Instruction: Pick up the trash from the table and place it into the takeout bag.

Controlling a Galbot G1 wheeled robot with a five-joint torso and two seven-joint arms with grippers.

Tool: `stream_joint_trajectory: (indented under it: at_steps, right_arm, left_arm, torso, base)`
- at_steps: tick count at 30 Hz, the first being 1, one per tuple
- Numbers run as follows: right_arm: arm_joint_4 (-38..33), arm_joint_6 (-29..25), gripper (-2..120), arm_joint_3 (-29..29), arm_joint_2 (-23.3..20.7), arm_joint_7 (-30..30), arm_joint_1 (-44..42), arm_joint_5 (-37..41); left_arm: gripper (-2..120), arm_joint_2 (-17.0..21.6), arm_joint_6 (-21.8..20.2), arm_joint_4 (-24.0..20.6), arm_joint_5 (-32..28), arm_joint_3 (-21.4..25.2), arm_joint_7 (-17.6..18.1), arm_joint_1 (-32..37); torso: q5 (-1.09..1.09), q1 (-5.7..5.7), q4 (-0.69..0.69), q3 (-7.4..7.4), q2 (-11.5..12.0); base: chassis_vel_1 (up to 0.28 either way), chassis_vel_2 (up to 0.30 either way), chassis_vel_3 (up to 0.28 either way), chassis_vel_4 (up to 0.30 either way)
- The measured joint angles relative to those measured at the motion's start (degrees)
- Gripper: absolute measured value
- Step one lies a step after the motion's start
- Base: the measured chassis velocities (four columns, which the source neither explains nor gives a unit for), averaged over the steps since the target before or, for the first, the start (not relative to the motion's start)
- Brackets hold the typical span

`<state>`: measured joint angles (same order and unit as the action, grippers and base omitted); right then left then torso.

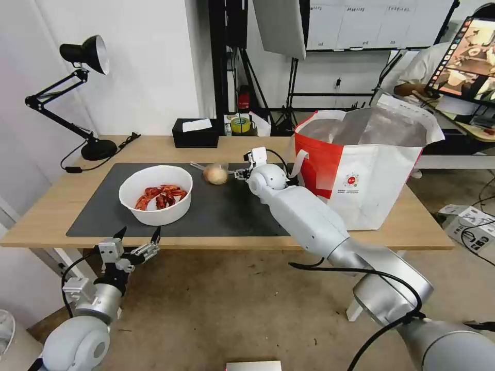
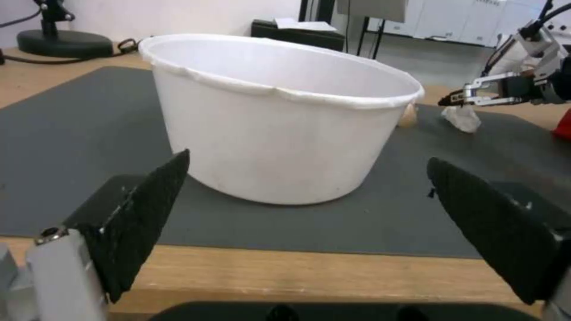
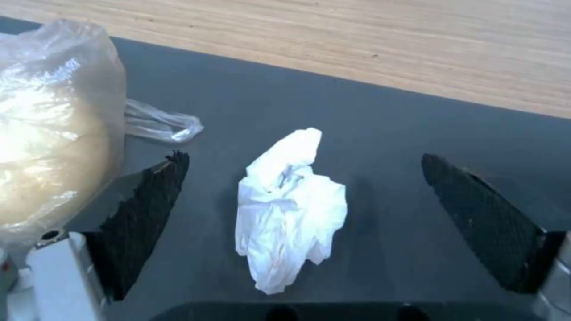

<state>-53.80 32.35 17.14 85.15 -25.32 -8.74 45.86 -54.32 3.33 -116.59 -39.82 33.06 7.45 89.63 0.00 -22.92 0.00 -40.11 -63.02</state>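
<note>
Bright, even indoor light; soft shadows, slightly blurred wrist views.

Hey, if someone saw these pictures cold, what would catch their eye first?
Probably the big white-and-red takeout bag with silver foil lining, standing open at the table's right end. Next, the white round bowl of red crayfish shells on the dark grey mat. The open right gripper brackets a small crumpled white tissue.

Both claws open: L point(image 1: 138, 241) held back, R point(image 3: 297, 209) extended.

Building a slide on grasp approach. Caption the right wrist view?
Open right gripper straddles crumpled white tissue on dark mat, bagged tan lump alongside.
</note>
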Motion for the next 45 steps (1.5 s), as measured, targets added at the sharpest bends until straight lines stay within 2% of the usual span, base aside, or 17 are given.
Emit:
stream_joint_trajectory:
  at_steps: [21, 24, 25, 28, 29, 32, 33, 35, 37, 39, 41, 42, 45]
  right_arm:
    - [2.63, -0.73, 100, -0.91, 0.88, 1.96, -0.14, -0.42]
    - [2.26, -0.70, 89, -1.03, 1.06, 1.79, -0.48, -0.42]
    - [2.26, -0.70, 89, -1.03, 1.06, 1.79, -0.48, -0.42]
    - [1.73, -0.68, 75, -1.03, 1.06, 1.65, -0.86, -0.42]
    - [1.73, -0.68, 75, -1.03, 1.06, 1.65, -0.86, -0.42]
    - [1.27, -0.67, 61, -1.03, 1.05, 1.59, -1.29, -0.42]
    - [1.27, -0.67, 61, -1.03, 1.05, 1.59, -1.29, -0.42]
    - [1.21, -0.68, 49, -1.12, 1.10, 1.58, -1.43, -0.44]
    - [1.21, -0.69, 46, -1.15, 1.13, 1.57, -1.46, -0.44]
    - [1.22, -0.73, 36, -1.18, 1.17, 1.55, -1.56, -0.45]
    - [1.22, -0.73, 34, -1.19, 1.17, 1.54, -1.58, -0.46]
    - [1.16, -0.74, 25, -1.19, 1.13, 1.49, -1.70, -0.46]
    - [0.83, -0.75, 12, -1.19, 1.04, 1.37, -1.92, -0.45]
  left_arm:
    - [100, 0.01, -0.01, 0.04, -0.04, -0.53, 0.08, -0.16]
    - [100, 0.02, -0.01, 0.05, -0.04, -0.63, 0.11, -0.13]
    - [100, 0.02, -0.01, 0.05, -0.04, -0.63, 0.11, -0.13]
    - [100, 0.04, -0.01, 0.06, -0.04, -0.84, 0.12, -0.29]
    - [100, 0.04, -0.01, 0.06, -0.04, -0.84, 0.12, -0.29]
    - [100, 0.04, -0.01, 0.07, -0.07, -0.96, 0.13, -0.31]
    - [100, 0.04, -0.01, 0.07, -0.07, -0.96, 0.13, -0.31]
    - [100, 0.03, -0.01, 0.10, -0.12, -0.99, 0.13, -0.32]
    - [100, 0.02, -0.01, 0.11, -0.14, -1.01, 0.13, -0.32]
    - [100, -0.02, -0.01, 0.13, -0.17, -1.11, 0.13, -0.37]
    - [100, -0.02, -0.01, 0.13, -0.18, -1.13, 0.13, -0.38]
    - [100, -0.04, -0.01, 0.14, -0.22, -1.15, 0.14, -0.48]
    - [100, -0.04, 0.00, 0.14, -0.35, -1.15, 0.14, -0.51]
  torso:
    - [0.00, 0.00, 0.00, 0.00, 0.00]
    - [0.00, 0.00, 0.00, 0.00, 0.00]
    - [0.00, 0.00, 0.00, 0.00, 0.00]
    - [0.00, 0.00, 0.00, 0.00, 0.00]
    - [0.00, 0.00, 0.00, 0.00, 0.00]
    - [0.00, 0.00, 0.00, 0.00, 0.00]
    - [0.00, 0.00, 0.00, 0.00, 0.00]
    - [0.00, 0.00, 0.00, 0.00, 0.00]
    - [0.00, 0.00, 0.00, 0.00, 0.00]
    - [0.00, 0.00, 0.00, 0.00, 0.00]
    - [0.00, 0.00, 0.00, 0.00, 0.00]
    - [0.00, 0.00, 0.00, 0.00, 0.00]
    - [0.00, 0.00, 0.00, 0.00, 0.00]
  base:
    - [0.000, 0.000, 0.000, 0.000]
    - [0.000, 0.000, 0.000, 0.000]
    - [0.000, 0.000, 0.000, 0.000]
    - [0.000, 0.000, 0.000, 0.000]
    - [0.000, 0.000, 0.000, 0.000]
    - [0.000, 0.000, 0.000, 0.000]
    - [0.000, 0.000, 0.000, 0.000]
    - [0.000, 0.000, 0.000, 0.000]
    - [0.000, 0.000, 0.000, 0.000]
    - [0.000, 0.000, 0.000, 0.000]
    - [0.000, 0.000, 0.000, 0.000]
    - [0.000, 0.000, 0.000, 0.000]
    - [0.000, 0.000, 0.000, 0.000]
